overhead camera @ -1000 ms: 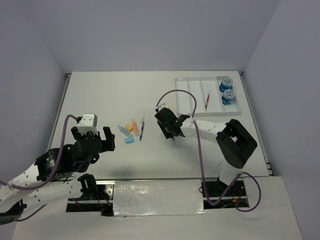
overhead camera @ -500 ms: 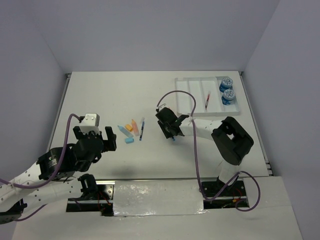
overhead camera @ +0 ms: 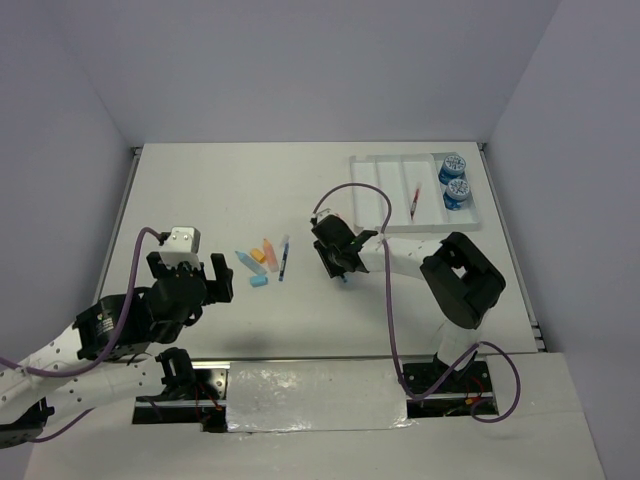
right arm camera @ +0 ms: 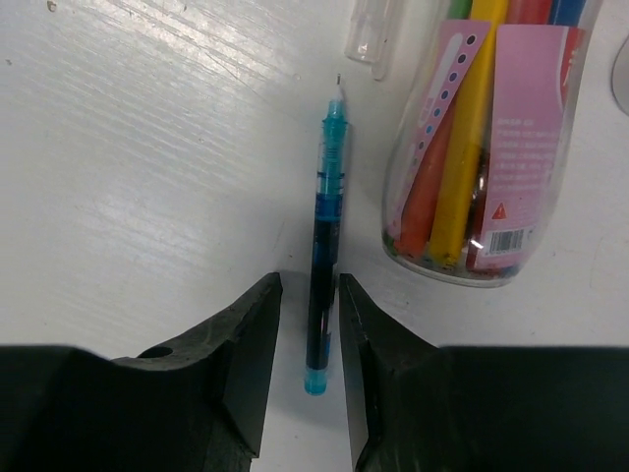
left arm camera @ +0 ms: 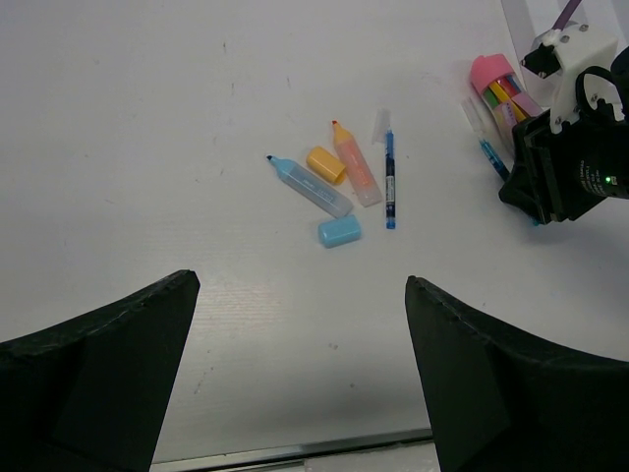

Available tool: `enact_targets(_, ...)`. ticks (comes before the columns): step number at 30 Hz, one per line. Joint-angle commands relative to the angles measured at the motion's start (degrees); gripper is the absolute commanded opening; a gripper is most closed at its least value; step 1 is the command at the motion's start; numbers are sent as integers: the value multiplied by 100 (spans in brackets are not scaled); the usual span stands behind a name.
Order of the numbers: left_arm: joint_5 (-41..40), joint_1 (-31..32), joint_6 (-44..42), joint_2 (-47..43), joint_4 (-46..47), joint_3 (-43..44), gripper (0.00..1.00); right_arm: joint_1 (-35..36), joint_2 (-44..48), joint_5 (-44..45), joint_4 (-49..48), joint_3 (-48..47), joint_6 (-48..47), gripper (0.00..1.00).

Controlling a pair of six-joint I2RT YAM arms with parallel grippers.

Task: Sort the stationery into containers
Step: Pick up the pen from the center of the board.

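— Where is the blue pen (right arm camera: 322, 246)?
— Flat on the tabletop (right arm camera: 147, 177), between the fingers of the right hand (right arm camera: 308, 295), which are narrowly apart and not pinching. A clear tube of markers (right arm camera: 482, 147) lies just beside that hand.
— How might it handle?
— Probably light, stiff and slippery; pinch mid-barrel. The left hand (left arm camera: 300, 285) is wide apart, empty.

The tray (overhead camera: 376, 190) sits far right on the surface (overhead camera: 220, 190) — two rolls (overhead camera: 452, 166) in its rightmost compartment; markers (overhead camera: 262, 256) lie left of centre.
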State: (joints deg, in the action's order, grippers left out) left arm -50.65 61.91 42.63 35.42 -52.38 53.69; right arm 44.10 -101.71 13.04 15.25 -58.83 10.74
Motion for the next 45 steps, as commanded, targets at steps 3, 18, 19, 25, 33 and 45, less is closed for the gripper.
enact_targets(3,12,5,-106,-44,158,89,99,-24,-147,-57,-119,73,252,37)
enact_targets(18,38,5,-124,-79,176,80,99,-6,-665,-565,75,-427,385,33)
enact_targets(19,38,5,-124,-79,176,89,99,2,-718,-583,127,-463,402,33)
enact_targets(25,55,5,-141,-114,202,71,99,81,-964,-706,417,-560,613,31)
enact_targets(33,65,5,-220,17,255,141,99,292,-903,-872,638,-279,851,17)
enact_targets(45,1353,-1125,-594,2349,991,879,99,451,1342,-1445,478,266,956,0)
